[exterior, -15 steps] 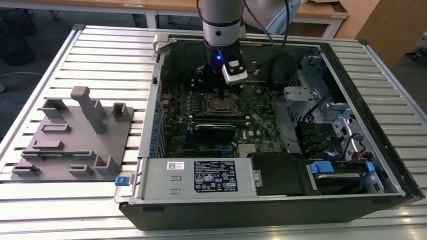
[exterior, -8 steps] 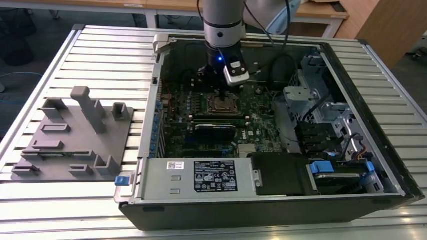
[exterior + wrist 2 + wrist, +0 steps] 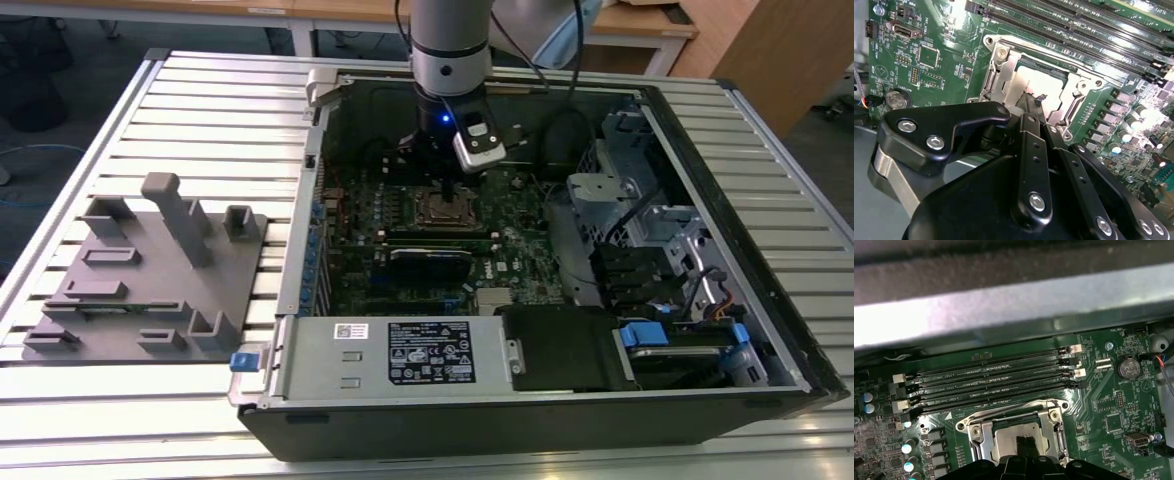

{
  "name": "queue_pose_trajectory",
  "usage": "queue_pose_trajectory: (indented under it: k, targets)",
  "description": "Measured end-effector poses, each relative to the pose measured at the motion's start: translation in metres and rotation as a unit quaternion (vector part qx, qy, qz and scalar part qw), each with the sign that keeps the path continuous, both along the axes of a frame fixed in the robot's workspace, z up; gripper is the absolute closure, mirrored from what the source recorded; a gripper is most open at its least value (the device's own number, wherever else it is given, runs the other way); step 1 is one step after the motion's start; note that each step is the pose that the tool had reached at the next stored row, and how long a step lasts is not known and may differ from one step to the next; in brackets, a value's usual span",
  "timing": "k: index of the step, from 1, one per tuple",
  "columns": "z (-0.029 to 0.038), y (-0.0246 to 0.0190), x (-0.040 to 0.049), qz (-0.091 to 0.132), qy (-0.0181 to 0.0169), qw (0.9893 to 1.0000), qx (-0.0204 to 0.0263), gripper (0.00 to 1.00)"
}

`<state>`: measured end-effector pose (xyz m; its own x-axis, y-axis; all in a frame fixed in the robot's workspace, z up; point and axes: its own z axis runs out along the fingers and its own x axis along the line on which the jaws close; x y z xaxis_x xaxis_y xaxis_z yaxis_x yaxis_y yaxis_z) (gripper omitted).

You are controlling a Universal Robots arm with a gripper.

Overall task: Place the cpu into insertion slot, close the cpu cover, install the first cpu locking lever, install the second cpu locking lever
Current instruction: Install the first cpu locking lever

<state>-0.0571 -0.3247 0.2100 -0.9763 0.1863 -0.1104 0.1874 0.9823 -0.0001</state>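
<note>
The cpu (image 3: 1049, 82) lies flat in the insertion slot (image 3: 447, 207), its pale metal top showing through the window of the cpu cover (image 3: 1004, 62). The cover's silvery frame (image 3: 976, 432) lies down around the chip (image 3: 1011, 432). My gripper (image 3: 1034, 100) is shut, its two thin black fingers pressed together with nothing between them. The tips (image 3: 1026, 442) point at the chip's top near one edge; I cannot tell whether they touch it. In the exterior view the gripper (image 3: 446, 185) hangs straight down over the socket inside the open computer case. I cannot make out how the locking levers stand.
Long black memory slots (image 3: 994, 380) run beside the socket, with a coin battery (image 3: 1127, 367) on the board past their ends. The case wall (image 3: 320, 120), a power supply (image 3: 400, 350) and a drive cage (image 3: 654, 250) box in the board. A grey fixture (image 3: 147, 270) sits outside the case.
</note>
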Motion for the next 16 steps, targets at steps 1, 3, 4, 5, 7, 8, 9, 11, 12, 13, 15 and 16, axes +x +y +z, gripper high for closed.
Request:
queue_pose_trajectory:
  k: [1,3,4,5,7,8,9,11,12,13,15,16]
  targets:
    - [0.0000,0.0000,0.0000,0.000,0.0000,1.0000,0.0000,0.89]
    - [0.0000,0.0000,0.0000,0.001,0.0000,1.0000,0.0000,0.89]
    - [0.0000,0.0000,0.0000,0.001,0.0000,1.0000,0.0000,0.89]
    - [0.0000,0.0000,0.0000,0.001,0.0000,1.0000,0.0000,0.89]
    - [0.0000,0.0000,0.0000,0.001,0.0000,1.0000,0.0000,0.89]
    - [0.0000,0.0000,0.0000,0.001,0.0000,1.0000,0.0000,0.89]
    - [0.0000,0.0000,0.0000,0.001,0.0000,1.0000,0.0000,0.89]
    - [0.0000,0.0000,0.0000,0.001,0.0000,1.0000,0.0001,0.89]
    - [0.0005,-0.0001,-0.0001,0.001,0.0001,1.0000,-0.0001,0.89]
    - [0.0011,-0.0001,-0.0001,0.001,0.0001,1.0000,-0.0001,0.89]
    - [0.0031,0.0000,0.0000,0.001,0.0000,1.0000,0.0000,0.89]
    - [0.0041,-0.0001,0.0000,0.001,0.0000,1.0000,0.0000,0.89]
